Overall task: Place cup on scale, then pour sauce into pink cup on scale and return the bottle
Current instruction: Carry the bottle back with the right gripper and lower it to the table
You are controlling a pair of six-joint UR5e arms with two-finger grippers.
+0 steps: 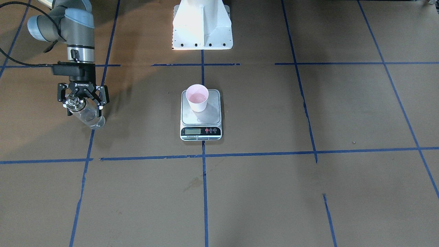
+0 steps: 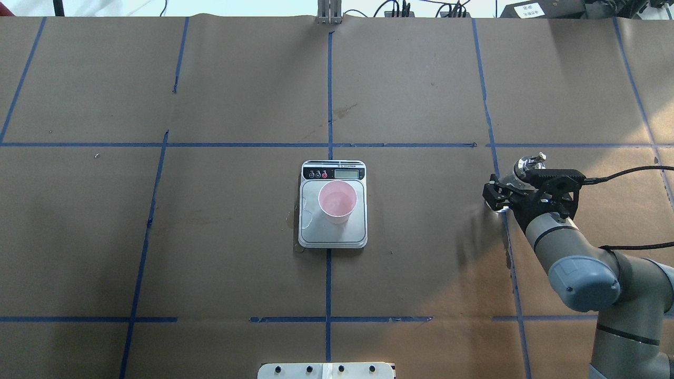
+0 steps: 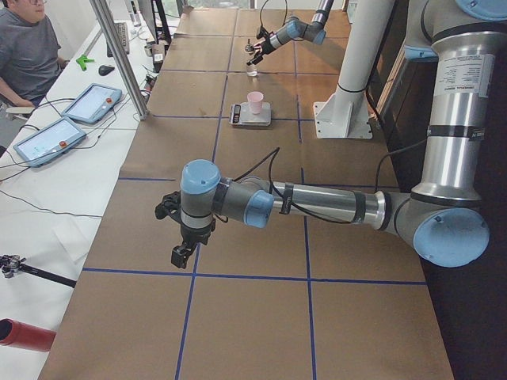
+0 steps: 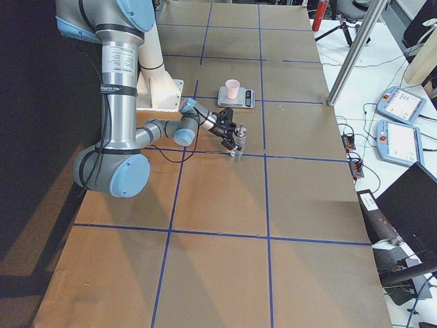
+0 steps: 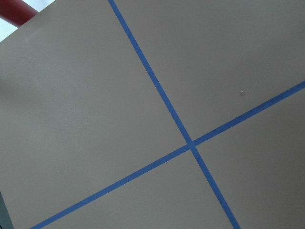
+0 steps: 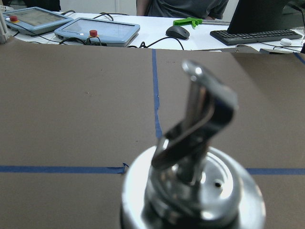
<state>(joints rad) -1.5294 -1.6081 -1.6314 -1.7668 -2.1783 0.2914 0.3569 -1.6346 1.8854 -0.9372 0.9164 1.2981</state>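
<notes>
A tapered pink cup (image 1: 197, 97) stands on the steel-topped scale (image 1: 201, 116). The right claw (image 1: 83, 101) opens around the clear glass bottle (image 1: 85, 115); the left claw is open and empty.

Cup (image 1: 197, 97) on scale (image 1: 201, 118) (ctr); bottle (image 1: 84, 112) well apart, robot's right.

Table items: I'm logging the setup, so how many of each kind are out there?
Cup: 1
Scale: 1
Bottle: 1, at the right gripper
Total: 3
</notes>
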